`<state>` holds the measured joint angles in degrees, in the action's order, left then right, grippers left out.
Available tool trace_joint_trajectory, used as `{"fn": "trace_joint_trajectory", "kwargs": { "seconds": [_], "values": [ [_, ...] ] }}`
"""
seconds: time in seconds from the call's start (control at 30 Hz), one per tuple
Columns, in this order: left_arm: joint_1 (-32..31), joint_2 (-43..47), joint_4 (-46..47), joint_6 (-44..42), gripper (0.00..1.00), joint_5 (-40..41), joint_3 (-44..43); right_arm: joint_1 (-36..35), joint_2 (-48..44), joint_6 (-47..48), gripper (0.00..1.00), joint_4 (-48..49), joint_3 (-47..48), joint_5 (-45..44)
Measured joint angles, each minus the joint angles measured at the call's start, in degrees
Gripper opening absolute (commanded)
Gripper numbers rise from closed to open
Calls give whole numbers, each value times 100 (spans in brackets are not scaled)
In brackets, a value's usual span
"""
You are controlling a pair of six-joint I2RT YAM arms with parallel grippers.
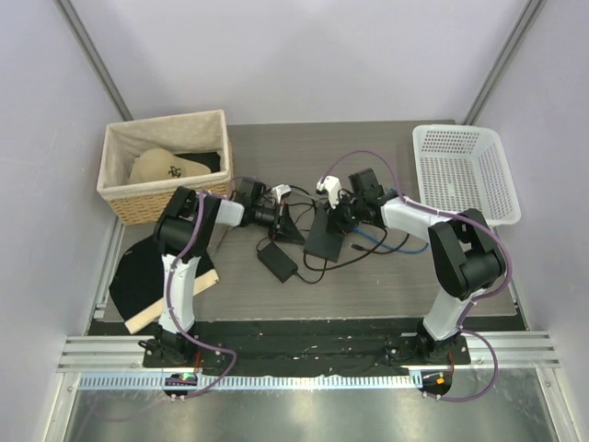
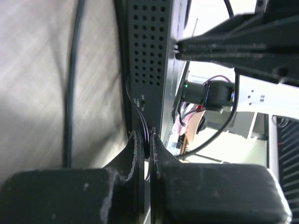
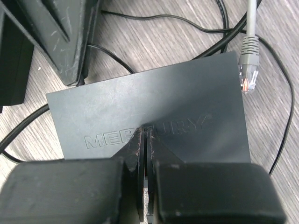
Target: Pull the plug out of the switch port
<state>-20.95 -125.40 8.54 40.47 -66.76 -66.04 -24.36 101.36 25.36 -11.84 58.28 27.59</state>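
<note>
— Where to look for the plug (image 3: 248, 70)?
— Just off the far corner of the switch (image 3: 140, 107), close beside its edge, with the clear tip lying free.
— And the right gripper (image 3: 147, 140)?
— Pinched fully shut, tips down against the switch's lid by the raised lettering.
— The left gripper (image 2: 145, 142)?
— Closed as well, nipping a thin black cord (image 2: 138, 109) right at the switch's vented side.
— Anything else on the table (image 1: 368, 152)?
— An adapter brick (image 1: 276, 261) just beside the switch, a wicker basket (image 1: 166, 175) far left, a white basket (image 1: 465, 175) far right.
</note>
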Motion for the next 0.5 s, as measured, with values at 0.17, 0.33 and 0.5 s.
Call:
{"fn": "trace_joint_trajectory", "kwargs": {
  "seconds": [0.17,0.33,0.5],
  "values": [
    [162,-428,-1047,-372,0,15,-1102,-9,33,66,1,129,15,-68],
    [229,-667,-1202,-546,0,-74,-1508,-66,76,85,1,251,50,-225],
    [131,-686,-1139,-614,0,-131,-1464,-59,11,-142,59,-109,323,-289]
  ]
}}
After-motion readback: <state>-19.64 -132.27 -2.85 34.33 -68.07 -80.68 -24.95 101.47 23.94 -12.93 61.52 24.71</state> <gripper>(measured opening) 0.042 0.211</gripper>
